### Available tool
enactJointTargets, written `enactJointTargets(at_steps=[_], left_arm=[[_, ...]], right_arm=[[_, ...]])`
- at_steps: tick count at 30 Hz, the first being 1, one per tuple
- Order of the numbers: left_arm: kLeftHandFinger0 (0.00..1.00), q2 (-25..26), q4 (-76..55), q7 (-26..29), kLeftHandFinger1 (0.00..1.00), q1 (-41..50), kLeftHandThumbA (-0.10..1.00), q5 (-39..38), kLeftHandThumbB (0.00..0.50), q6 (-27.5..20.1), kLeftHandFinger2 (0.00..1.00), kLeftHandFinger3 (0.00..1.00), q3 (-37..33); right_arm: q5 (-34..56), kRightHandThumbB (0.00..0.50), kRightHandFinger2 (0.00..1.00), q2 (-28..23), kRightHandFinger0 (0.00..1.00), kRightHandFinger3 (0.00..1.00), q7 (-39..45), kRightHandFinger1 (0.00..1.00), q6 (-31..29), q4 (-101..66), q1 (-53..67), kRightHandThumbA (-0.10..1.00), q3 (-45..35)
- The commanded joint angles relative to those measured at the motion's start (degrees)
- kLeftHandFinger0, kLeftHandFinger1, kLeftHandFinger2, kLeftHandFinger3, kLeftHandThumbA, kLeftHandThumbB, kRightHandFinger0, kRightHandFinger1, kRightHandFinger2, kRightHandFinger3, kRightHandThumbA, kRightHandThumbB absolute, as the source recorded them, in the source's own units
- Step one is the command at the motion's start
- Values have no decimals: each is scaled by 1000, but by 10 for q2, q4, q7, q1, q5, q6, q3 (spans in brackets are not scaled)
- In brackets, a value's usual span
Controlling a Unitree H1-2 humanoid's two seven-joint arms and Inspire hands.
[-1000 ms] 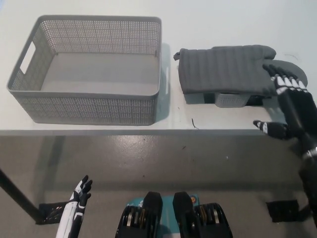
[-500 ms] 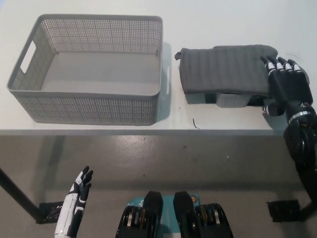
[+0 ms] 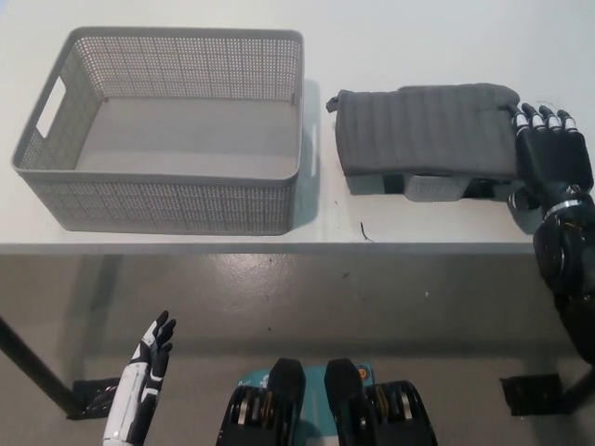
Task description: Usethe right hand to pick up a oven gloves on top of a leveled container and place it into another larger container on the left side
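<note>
A dark grey quilted oven glove (image 3: 423, 127) lies flat on top of a low grey container (image 3: 432, 188) at the table's right. My black right hand (image 3: 548, 153) sits at the glove's right end, fingers spread and pointing away from me, touching or just beside its edge; nothing is held. A large grey perforated basket (image 3: 167, 200) stands empty on the table's left. My white left hand (image 3: 149, 367) rests low at the lower left, below the table edge, fingers apart.
The white table's front edge (image 3: 279, 246) runs across the middle of the view, with grey floor below. A narrow gap of bare table separates the basket from the glove. A small dark mark (image 3: 364, 230) lies near the table edge.
My right hand has moved forward from the table's front edge up to the glove's right end. The left hand has shifted slightly.
</note>
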Motion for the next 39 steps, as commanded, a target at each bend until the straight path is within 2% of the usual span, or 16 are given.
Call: enactJointTargets(at_steps=[1,5,6,7,8,9,10,12,13,15,17,19,28,34,37,39], left_arm=[[1000,8,-7,6,1000,-9,1000,14,114,-23,1000,1000,-11],[1000,9,-7,1,1000,-10,1000,16,112,-23,1000,1000,-14],[1000,11,-7,0,1000,-10,1000,21,117,-23,1000,1000,-15],[1000,11,-7,-2,1000,-11,1000,19,119,-23,1000,1000,-15],[1000,11,-7,-3,1000,-12,1000,18,112,-23,1000,1000,-17],[1000,12,-7,-4,1000,-13,1000,18,105,-23,1000,1000,-18],[1000,12,-6,-4,1000,-15,1000,19,104,-23,1000,1000,-18],[1000,12,-5,-6,1000,-16,1000,18,106,-23,1000,1000,-19],[1000,13,-5,-5,1000,-17,1000,20,101,-23,1000,1000,-20],[1000,14,-5,-8,1000,-17,1000,21,87,-23,1000,1000,-21],[1000,15,-5,-8,1000,-17,1000,20,75,-23,1000,1000,-21],[1000,16,-5,-6,1000,-17,1000,22,63,-23,1000,1000,-23],[1000,22,-6,-11,1000,-19,1000,22,40,-23,1000,1000,-25],[1000,21,-1,-8,1000,-23,1000,19,32,-23,1000,1000,-28],[1000,23,-2,-6,1000,-23,1000,19,26,-23,1000,1000,-31],[1000,24,-1,-5,1000,-23,1000,19,36,-23,1000,1000,-32]], right_arm=[[33,279,1000,25,1000,1000,-284,1000,-133,65,-54,1000,-13],[42,250,1000,40,1000,1000,-387,1000,-192,96,-70,1000,-19],[41,228,1000,44,935,1000,-435,910,-215,117,-81,1000,-19],[45,232,833,49,800,968,-460,739,-229,128,-89,1000,-22],[53,227,726,53,741,868,-481,657,-247,137,-96,1000,-28],[61,230,572,57,544,648,-493,482,-262,143,-101,916,-33],[69,232,542,60,485,602,-504,441,-276,149,-106,875,-39],[88,227,443,64,39,453,-509,238,-314,152,-112,687,-49],[90,213,440,64,8,447,-510,146,-315,151,-113,640,-50],[105,169,351,65,0,395,-512,2,-350,154,-109,408,-58],[113,97,278,65,0,373,-502,0,-365,150,-103,198,-61],[121,81,270,66,0,360,-493,0,-371,142,-97,-89,-66],[126,117,431,60,0,506,-492,1,-367,144,-98,-100,-73],[138,98,565,54,0,557,-493,49,-378,135,-110,-100,-83],[142,131,564,48,0,555,-485,59,-386,109,-115,-100,-87],[133,188,555,39,0,561,-496,71,-396,96,-124,-100,-85]])
